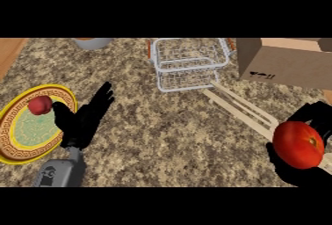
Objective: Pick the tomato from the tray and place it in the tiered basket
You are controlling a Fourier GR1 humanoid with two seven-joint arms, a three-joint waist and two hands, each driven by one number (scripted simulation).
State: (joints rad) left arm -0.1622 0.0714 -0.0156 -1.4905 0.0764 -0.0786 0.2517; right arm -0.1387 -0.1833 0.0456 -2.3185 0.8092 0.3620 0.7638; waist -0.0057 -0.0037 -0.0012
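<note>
Right hand (299, 169) curled around the tomato (298, 144), over the wooden tray (241, 107); the wire basket (190, 63) lies ahead and to its left, so carry high over the near rim before lowering; left hand (83, 117) rests open beside plate (16, 145).

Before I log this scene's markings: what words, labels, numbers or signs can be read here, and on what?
No readable words or numbers.
Cardboard box: small black printed symbols low on its front face, too small to read.
Plate: a key-pattern border, decoration only, no text.
</note>
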